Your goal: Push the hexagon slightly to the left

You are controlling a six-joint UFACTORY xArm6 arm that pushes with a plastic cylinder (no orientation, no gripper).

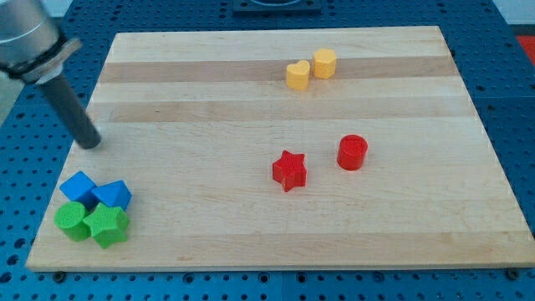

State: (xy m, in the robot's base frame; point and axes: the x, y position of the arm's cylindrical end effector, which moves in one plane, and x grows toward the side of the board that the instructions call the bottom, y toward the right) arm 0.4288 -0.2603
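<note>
My tip is sitting near the counter's left edge in the view, well apart from the yellow hexagon, which is lying near the view's top, right of centre. The yellow heart is touching or just beside the hexagon on its lower-left side, so it is standing in the push path. There is no claw here, only the rod, so nothing is open or clamped.

I am judging the approach as not yet made. I am needing to get round to the hexagon's right side, passing above or below the yellow pair and keeping clear of the red star and red cylinder. A short, slow push leftward is best; the heart is likely getting nudged along. The blue and green cluster at bottom left is not mattering.
</note>
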